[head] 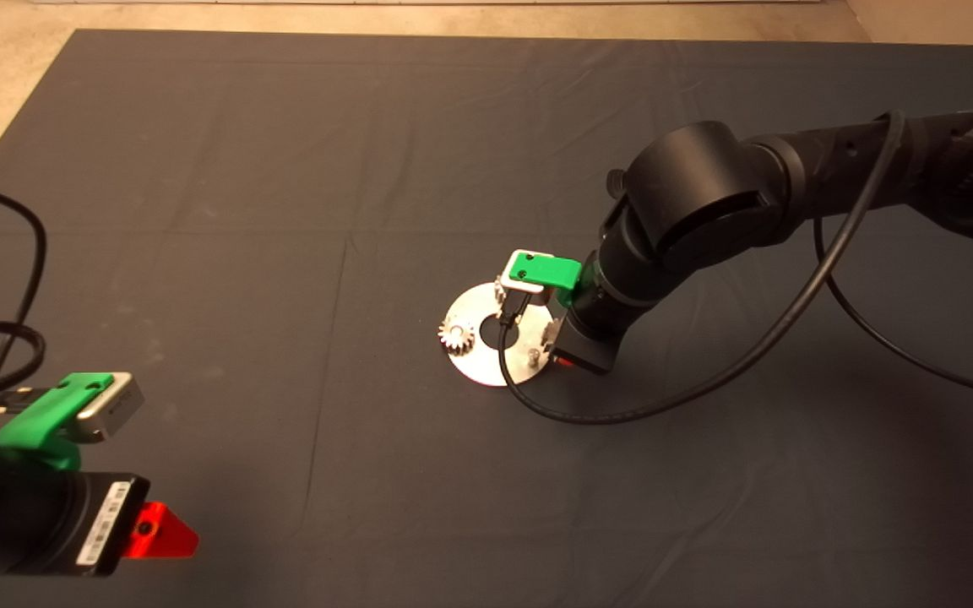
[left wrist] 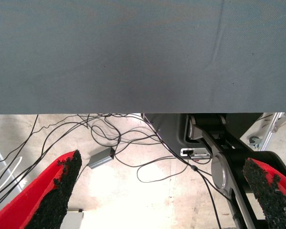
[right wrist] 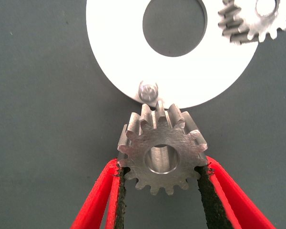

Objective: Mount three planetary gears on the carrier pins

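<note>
Head view: the right arm (head: 706, 211) reaches in from the right and bends down over the shiny round disc (head: 478, 367) lying near the middle of the dark mat (head: 284, 169) on the worktop.
Right pincer: its spot (right wrist: 162, 179) is at the disc's right edge; its two black pads press the flanks of one planetary gear (right wrist: 162, 152), so it is gripping that gear.
Held gear: seen flat-on with its centre hole showing, just beside the disc's rim and close to one carrier pin (right wrist: 148, 90); whether its teeth touch the pin I cannot tell.
Second gear: another planetary gear (head: 457, 333) sits on the disc's left side beside the large centre hole; the right wrist view does not show it.
In the way: the green wrist mount (head: 541, 270), the arm's wrist and a looping black cable (head: 622, 414) cover the far and right parts of the disc in the head view.
Hard to make out: a pin tip (head: 532, 354) peeks out by the cable; a third gear, on the disc's far side, is partly hidden.
Left pincer: it (left wrist: 162, 191) waits at the near left corner, fingers (left wrist: 62, 191) spread apart and holding nothing.
Beyond the mat: the left wrist view shows floor with tangled cables (left wrist: 109, 138) and a small grey box (left wrist: 101, 158).
</note>
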